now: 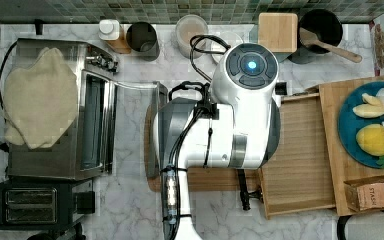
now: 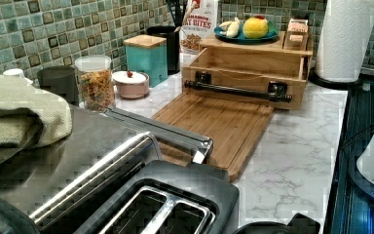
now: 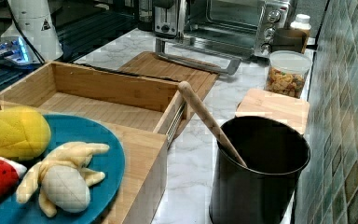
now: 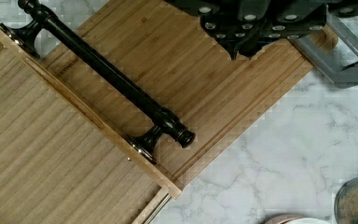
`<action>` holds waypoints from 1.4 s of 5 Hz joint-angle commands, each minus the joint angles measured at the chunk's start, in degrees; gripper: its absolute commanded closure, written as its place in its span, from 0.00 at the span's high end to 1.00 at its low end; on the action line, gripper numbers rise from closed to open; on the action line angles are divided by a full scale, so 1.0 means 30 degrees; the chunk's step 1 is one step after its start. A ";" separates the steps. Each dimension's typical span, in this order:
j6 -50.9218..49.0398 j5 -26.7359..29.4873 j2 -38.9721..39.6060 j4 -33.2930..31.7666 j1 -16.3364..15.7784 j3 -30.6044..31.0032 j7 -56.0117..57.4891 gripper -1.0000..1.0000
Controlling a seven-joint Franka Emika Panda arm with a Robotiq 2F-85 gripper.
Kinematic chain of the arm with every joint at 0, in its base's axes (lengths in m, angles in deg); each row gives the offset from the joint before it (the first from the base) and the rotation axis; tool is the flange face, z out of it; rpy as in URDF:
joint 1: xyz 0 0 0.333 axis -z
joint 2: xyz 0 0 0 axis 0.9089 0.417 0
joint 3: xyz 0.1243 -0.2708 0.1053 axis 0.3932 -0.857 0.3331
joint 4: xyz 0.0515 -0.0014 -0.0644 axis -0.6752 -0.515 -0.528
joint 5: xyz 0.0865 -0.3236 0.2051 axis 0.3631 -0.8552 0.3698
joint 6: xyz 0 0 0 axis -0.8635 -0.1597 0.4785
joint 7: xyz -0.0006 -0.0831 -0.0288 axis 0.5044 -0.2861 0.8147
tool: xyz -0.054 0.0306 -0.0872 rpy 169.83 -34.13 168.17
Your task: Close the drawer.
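So the drawer [image 4: 42,154] is pulled way out of its wooden box [image 2: 253,48], its long black bar handle [image 4: 107,74] hanging over the cutting board [image 4: 205,88]. The gripper [image 4: 242,49] hovers above the board, high above the handle. The fingers are shut or nearly shut, and it's holding nothing. Probably lining up a push.

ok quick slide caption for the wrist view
Gripper hovers above the cutting board, facing the open drawer and its black bar handle.
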 commanded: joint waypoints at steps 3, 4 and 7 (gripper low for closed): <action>0.2166 0.0087 -0.0957 -0.2872 -0.0018 0.0330 0.5380 0.00; 0.3117 0.0518 -0.1126 -0.4058 0.0125 0.0347 0.9183 0.00; 0.6538 0.0787 -0.2163 -0.7675 -0.0188 0.0682 1.3263 0.00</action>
